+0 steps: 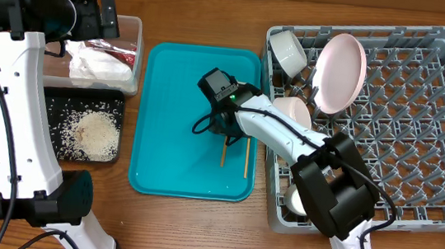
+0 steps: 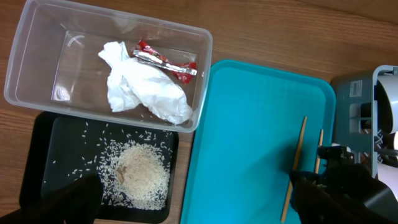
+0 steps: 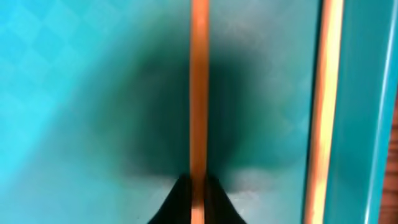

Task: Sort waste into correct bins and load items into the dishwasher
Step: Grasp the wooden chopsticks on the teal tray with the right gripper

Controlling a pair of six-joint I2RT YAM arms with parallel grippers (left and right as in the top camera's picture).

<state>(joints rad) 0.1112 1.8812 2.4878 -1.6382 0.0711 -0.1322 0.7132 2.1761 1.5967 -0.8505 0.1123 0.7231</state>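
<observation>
Two wooden chopsticks (image 1: 224, 151) (image 1: 246, 156) lie on the teal tray (image 1: 173, 119). My right gripper (image 1: 220, 128) is down on the tray. In the right wrist view its fingers (image 3: 198, 199) are shut on the left chopstick (image 3: 199, 93), and the other chopstick (image 3: 323, 112) lies free beside it. My left gripper (image 1: 105, 17) hovers open and empty above the clear tub (image 1: 135, 49), which holds the white napkin (image 2: 146, 90) and the red-and-white wrapper (image 2: 165, 60). Rice (image 2: 140, 174) lies in the black tray (image 2: 43, 155).
The grey dish rack (image 1: 419, 145) at the right holds a large plate (image 1: 340, 70) standing on edge, a bowl (image 1: 288, 53), a second bowl (image 1: 294, 111) and a white dish (image 1: 297, 200) partly hidden under my right arm. The teal tray's raised rim runs close beside the chopsticks.
</observation>
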